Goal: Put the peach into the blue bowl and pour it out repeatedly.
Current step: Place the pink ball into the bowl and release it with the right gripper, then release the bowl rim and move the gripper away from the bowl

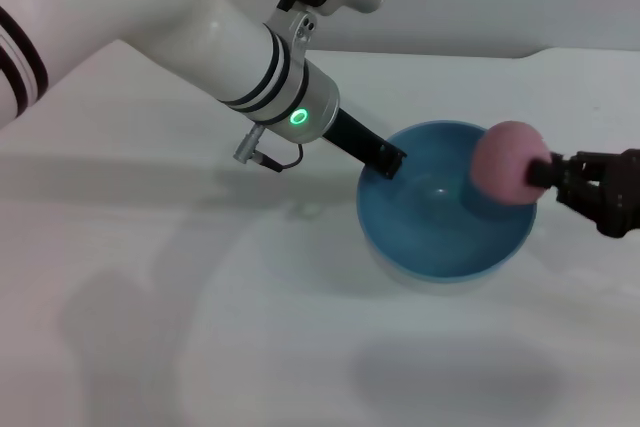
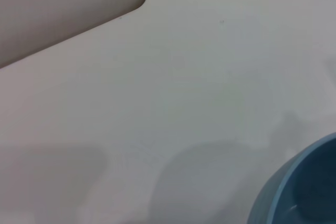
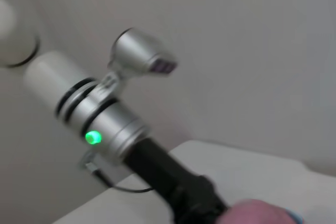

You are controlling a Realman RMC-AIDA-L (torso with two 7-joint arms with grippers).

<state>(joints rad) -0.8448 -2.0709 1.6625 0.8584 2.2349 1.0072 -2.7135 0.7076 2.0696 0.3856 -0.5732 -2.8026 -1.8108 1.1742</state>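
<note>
Blue bowl (image 1: 445, 207) sits on white table (image 1: 200, 347), right of centre, tilted w/ its opening facing near side and up. Left gripper (image 1: 392, 162) reaches in from far-left, dark fingers pinching bowl's far-left rim; arm has a green light on wrist. Right gripper (image 1: 545, 173) comes in from right edge, black fingers clamped on the peach (image 1: 508, 162), holding it in air above bowl's right rim, not touching bowl as far as can be seen. Bowl interior looks bare, glossy.

Left wrist view: only a slice of the blue bowl (image 2: 294, 192) at one corner, rest is table (image 2: 157, 103) and its far edge; own fingers not shown there.

Right wrist view: the peach (image 3: 257, 213) partly visible at frame edge, left arm's black gripper (image 3: 199, 203) just beside it, green light behind.
</note>
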